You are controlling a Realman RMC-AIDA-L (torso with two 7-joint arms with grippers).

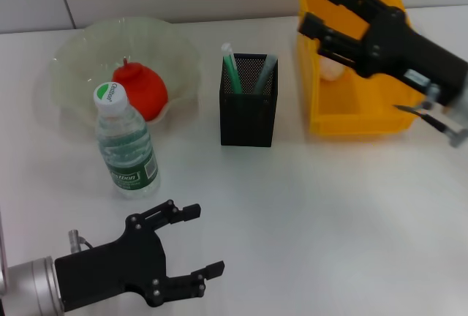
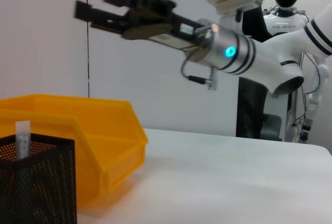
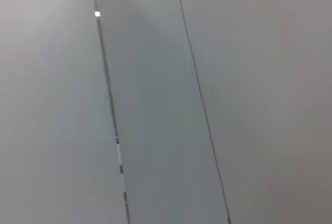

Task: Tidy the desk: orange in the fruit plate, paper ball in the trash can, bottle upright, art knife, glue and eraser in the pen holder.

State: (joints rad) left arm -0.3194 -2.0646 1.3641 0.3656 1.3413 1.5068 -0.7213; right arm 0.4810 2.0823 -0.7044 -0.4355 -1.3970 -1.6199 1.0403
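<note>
Head view, right gripper (image 1: 323, 10): hovering above the yellow bin (image 1: 351, 111), fingers spread wide and holding nothing.
Head view, paper ball (image 1: 333, 69): a pale lump is lying inside the bin, likely the paper ball; judged light and crushable, needing no further grip.
Head view, left gripper (image 1: 202, 241): resting low over the worktop (image 1: 329, 221) at the near edge, fingers wide apart and empty.
Head view, bottle (image 1: 126, 144): standing upright in front of the fruit plate (image 1: 80, 56); judged smooth and slightly heavy with water, best gripped at mid-body.
Head view, orange (image 1: 141, 91): sitting in the plate; judged firm and round.
Head view, pen holder (image 1: 248, 104): standing between plate and bin, holding slim items.
Left wrist view: showing the right gripper's height above the bin from the side, which the head view is flattening.
Right wrist view: showing only a blank wall; no task items.
</note>
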